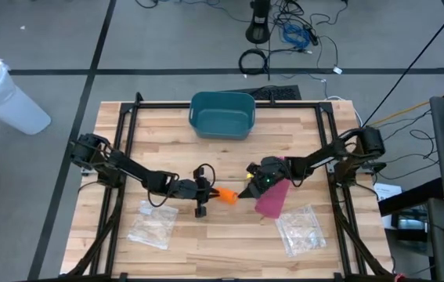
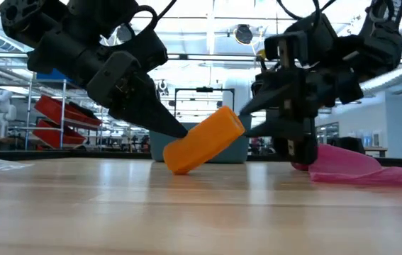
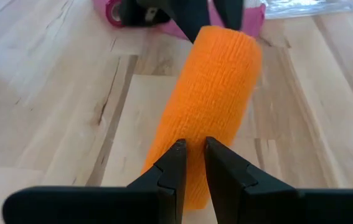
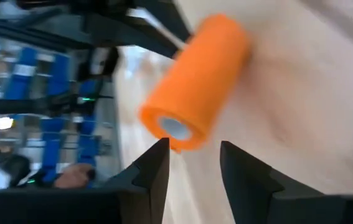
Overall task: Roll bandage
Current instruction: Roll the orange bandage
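Two claws meet at mid-tabletop (image 1: pixel 206 243) over an orange cylindrical fabric bandage roll (image 1: pixel 227 195). The left claw (image 1: pixel 203 189) pinches its lower end; the right claw (image 1: pixel 250 188), fingers spread, stands at the raised end. Roll tilted, long axis running claw to claw. Judged step: handover mid-rolling; next, the right claw must re-grip squarely.

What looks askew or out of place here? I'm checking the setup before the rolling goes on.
The orange bandage roll sits tilted, one end on the table and the other raised, pinched by the left gripper. The right gripper stands open just off its end. The pink bandage lies partly spread out under the right arm.
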